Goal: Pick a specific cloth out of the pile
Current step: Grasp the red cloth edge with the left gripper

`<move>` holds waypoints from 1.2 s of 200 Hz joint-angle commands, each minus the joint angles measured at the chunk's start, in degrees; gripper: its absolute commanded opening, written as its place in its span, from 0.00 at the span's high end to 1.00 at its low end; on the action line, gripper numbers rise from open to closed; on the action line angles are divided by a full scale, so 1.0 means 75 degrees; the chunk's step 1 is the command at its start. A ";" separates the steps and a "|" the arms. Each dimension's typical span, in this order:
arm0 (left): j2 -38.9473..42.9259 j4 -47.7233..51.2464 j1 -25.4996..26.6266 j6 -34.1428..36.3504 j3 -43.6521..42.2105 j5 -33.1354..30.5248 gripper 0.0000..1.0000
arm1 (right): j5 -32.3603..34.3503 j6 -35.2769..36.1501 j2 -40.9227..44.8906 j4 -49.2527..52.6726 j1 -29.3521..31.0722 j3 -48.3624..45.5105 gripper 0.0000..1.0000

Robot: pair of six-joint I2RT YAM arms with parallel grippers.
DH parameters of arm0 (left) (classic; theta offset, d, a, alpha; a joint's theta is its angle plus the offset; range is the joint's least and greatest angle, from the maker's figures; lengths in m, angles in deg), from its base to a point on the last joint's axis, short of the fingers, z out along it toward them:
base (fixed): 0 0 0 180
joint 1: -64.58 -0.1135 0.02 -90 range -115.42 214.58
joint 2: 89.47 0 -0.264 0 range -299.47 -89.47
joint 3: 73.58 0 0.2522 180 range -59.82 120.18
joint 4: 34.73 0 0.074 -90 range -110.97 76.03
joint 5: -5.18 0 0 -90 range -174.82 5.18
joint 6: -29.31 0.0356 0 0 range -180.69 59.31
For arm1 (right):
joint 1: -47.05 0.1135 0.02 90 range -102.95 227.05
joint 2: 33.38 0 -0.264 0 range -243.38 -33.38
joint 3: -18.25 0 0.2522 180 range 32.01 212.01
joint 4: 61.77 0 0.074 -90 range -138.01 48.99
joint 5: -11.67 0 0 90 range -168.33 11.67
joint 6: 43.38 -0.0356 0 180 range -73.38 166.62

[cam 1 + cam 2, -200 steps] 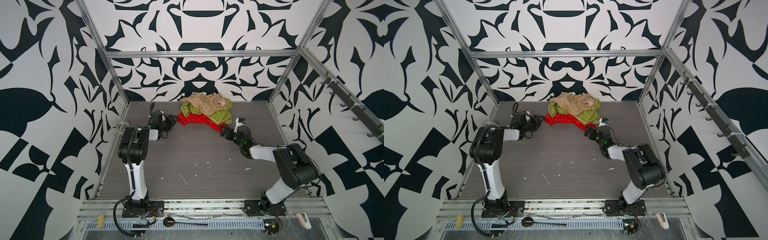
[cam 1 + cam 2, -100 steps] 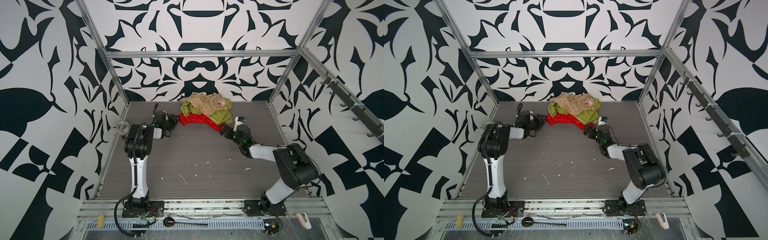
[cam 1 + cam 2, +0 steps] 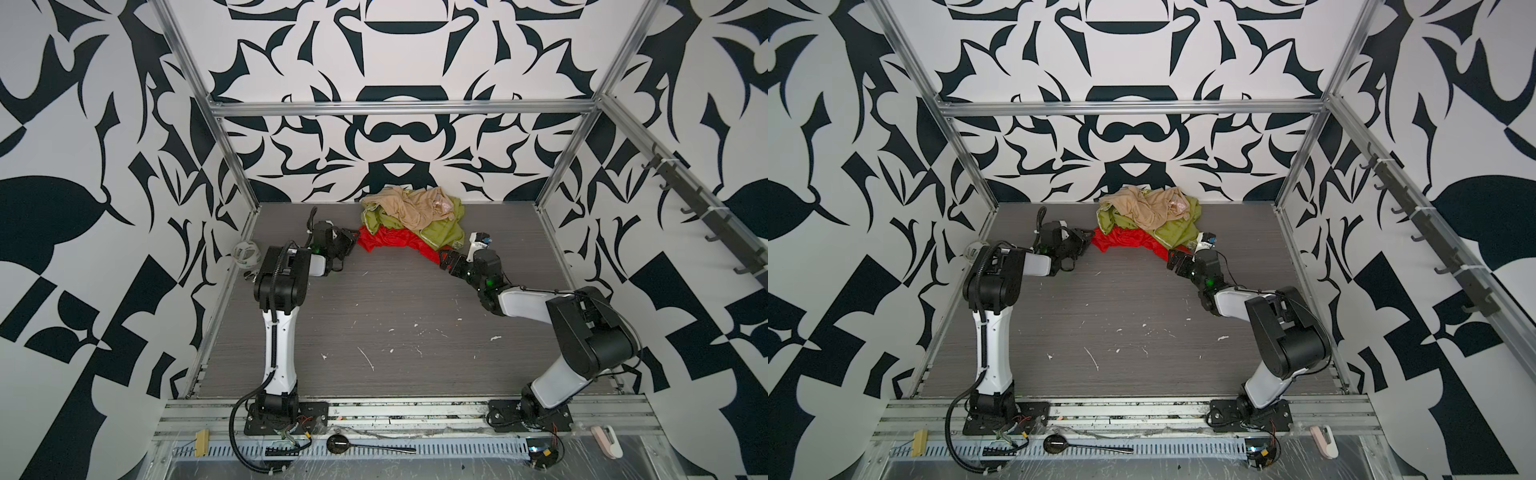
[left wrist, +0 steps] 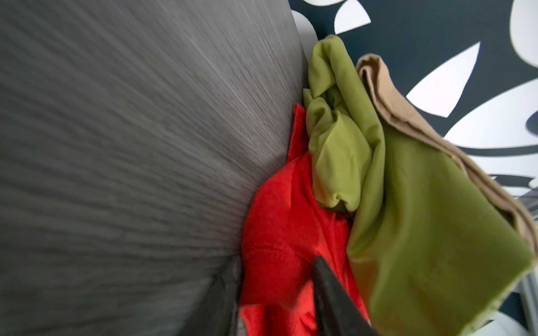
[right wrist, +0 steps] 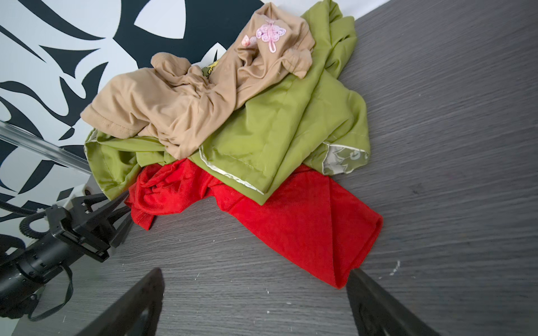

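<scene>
The pile (image 3: 411,216) lies at the far end of the table (image 3: 395,311). The red cloth (image 3: 388,242) is at the bottom of it, under the olive-green cloth (image 3: 442,230) and the beige cloth (image 3: 401,205). My left end effector (image 4: 278,259) stands narrow around a red fold; I cannot tell if it pinches. The right end effector (image 5: 254,272) is wide, one finger just beside the red corner.

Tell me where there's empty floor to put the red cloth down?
The grey floor between the pile and the front rail is bare. It is crowded by the back wall, where the left gripper and right gripper flank the pile.
</scene>
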 commanded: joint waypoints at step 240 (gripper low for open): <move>0.1980 -0.0012 0.0352 -0.0030 0.0089 0.0367 1.00 | 0.0097 0.0243 0.0926 0.0624 0.0089 0.0301 0.00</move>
